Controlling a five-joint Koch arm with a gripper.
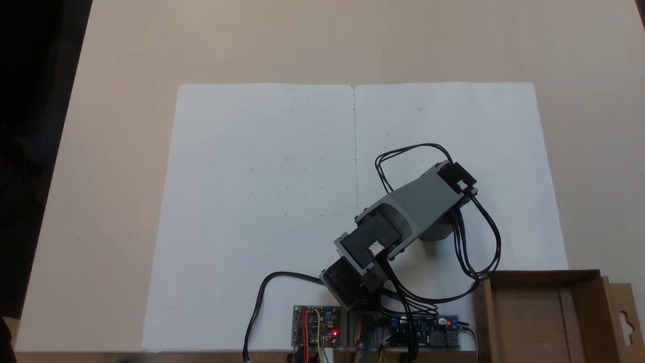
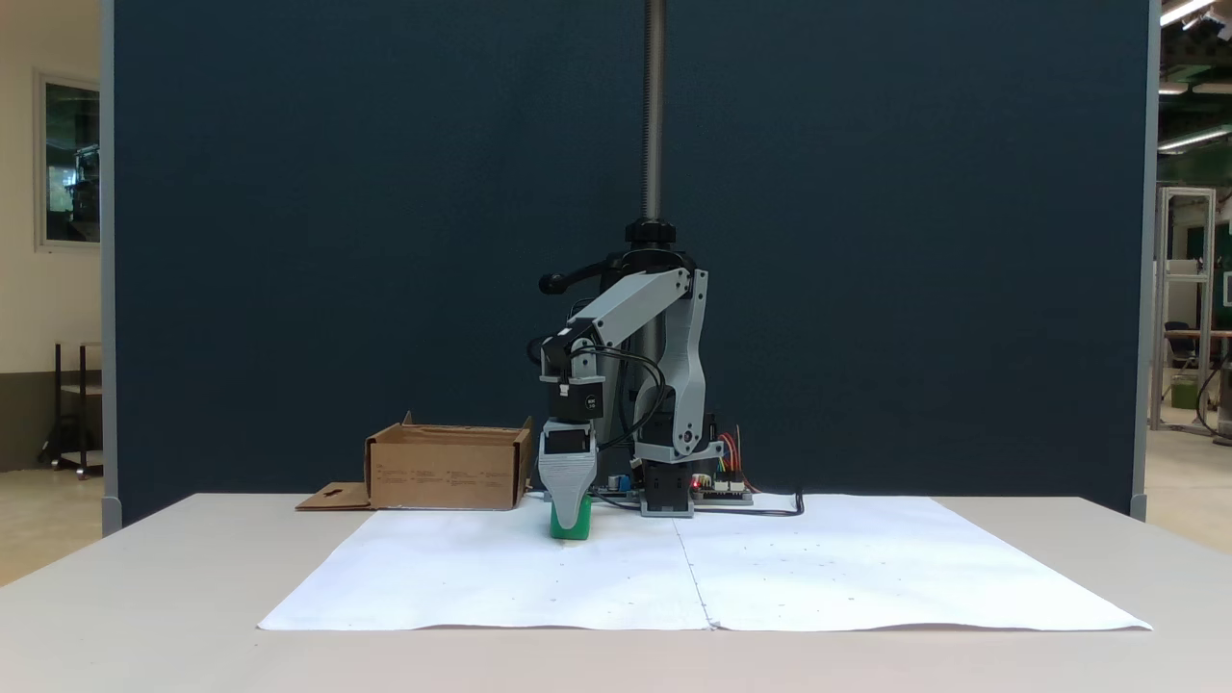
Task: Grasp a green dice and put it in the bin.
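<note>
In a fixed view the gripper (image 2: 570,515) points straight down over the green dice (image 2: 570,525), right of the bin (image 2: 448,469); its jaws overlap, so I cannot tell their state.

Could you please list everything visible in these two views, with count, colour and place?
green dice: one, bright green, on the white paper at the claw's tip, in a fixed view.
bin: one, brown cardboard box, by the paper's corner beside the arm's base; slotted flap on its outer side.
paper sheets: two, white, side by side, covering the middle of the table.
table: one, beige, under everything.
circuit boards: two, with lit red lights, at the table's edge by the arm's base.
backdrop panel: one, dark blue, behind the table.
arm: one, grey and black with black cables, reaching over the paper.
claw: one, grey, pointing down onto the dice; jaw state cannot be told.
</note>
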